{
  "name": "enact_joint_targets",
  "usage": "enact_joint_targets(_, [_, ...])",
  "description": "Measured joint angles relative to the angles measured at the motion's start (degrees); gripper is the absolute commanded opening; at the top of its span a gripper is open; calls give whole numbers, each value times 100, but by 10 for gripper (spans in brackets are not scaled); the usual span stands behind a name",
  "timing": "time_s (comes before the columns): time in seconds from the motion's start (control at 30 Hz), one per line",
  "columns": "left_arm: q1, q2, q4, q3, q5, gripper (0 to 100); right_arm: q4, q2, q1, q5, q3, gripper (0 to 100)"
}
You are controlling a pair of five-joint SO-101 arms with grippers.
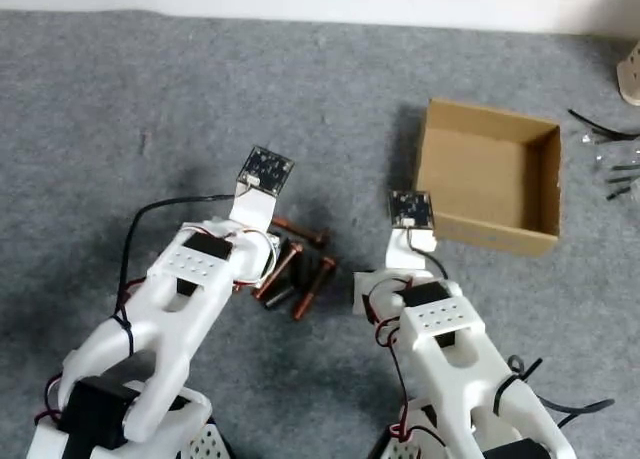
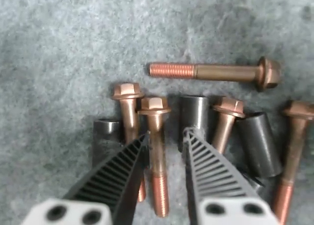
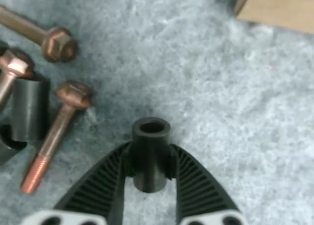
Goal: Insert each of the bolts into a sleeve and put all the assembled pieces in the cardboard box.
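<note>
Looking early: cardboard box (image 1: pixel 480 179) empty as far as I can see, nothing assembled yet. Loose bolts (image 2: pixel 216 73) and sleeves (image 2: pixel 260 141) piled on the mat (image 1: pixel 120 99). Right gripper (image 3: pixel 151 147) pinches one sleeve (image 3: pixel 151 132), hovering between pile and box. Left gripper (image 2: pixel 166 135) low over the pile, jaws spread astride a bolt (image 2: pixel 156 151).

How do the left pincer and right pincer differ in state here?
The left pincer is open, the right pincer shut on a black sleeve. The left pincer straddles a copper bolt in the pile; the right pincer sits apart from it. Both are black and ribbed.
</note>
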Motion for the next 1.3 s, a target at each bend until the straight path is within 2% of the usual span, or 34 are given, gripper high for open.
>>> enact_joint_targets(0.63, [-123,105,343,-79,9,123,0,0,0,0,0,5])
enact_joint_targets(0.97, [-123,1732,1653,-1609,9,119,0,0,0,0,0,5])
enact_joint_targets(1.3, [-123,1802,1609,-1723,-9,119,0,0,0,0,0,6])
